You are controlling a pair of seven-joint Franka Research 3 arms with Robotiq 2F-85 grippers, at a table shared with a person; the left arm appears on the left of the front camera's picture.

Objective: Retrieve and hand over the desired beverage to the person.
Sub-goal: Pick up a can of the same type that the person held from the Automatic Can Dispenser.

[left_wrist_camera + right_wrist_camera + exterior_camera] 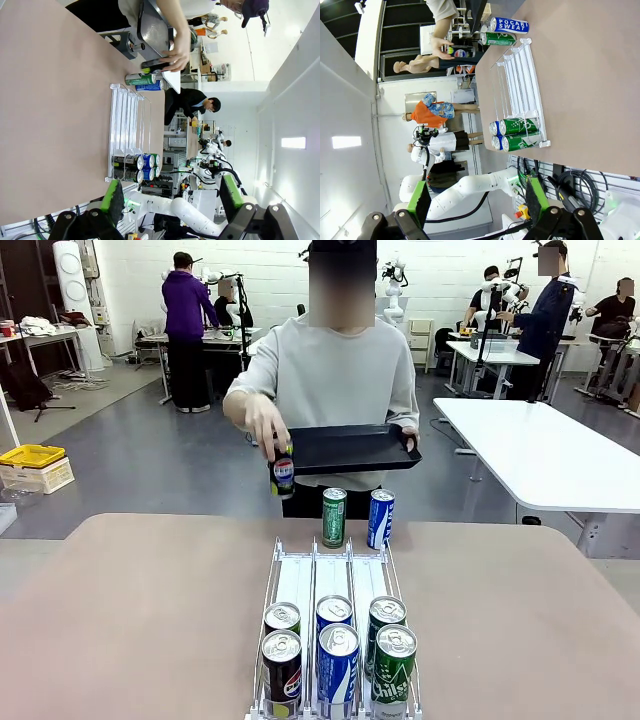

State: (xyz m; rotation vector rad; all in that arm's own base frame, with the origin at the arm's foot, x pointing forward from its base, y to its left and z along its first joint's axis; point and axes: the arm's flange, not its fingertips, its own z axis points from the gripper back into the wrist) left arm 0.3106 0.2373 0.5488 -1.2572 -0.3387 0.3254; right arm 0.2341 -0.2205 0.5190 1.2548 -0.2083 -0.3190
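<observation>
The person's hand (265,425) grips a dark can (283,472) from above, just beside the tray (350,448) the other hand (409,436) holds. The left gripper (171,197) and right gripper (477,200) gape empty.

Bright, even indoor lighting, soft faint shadows, sharp front view, wrist views bent at edges, glaring white walls

Open-plan lab or test hall, not a home: bare grey floor (130,460), plain white walls (280,270), rows of white work tables (540,455) with people (187,310) standing at them farther back. Also noted: yellow crate (32,455) on the floor at left, black cables (572,185) and a red stop button (522,214) below the near table edge.
</observation>
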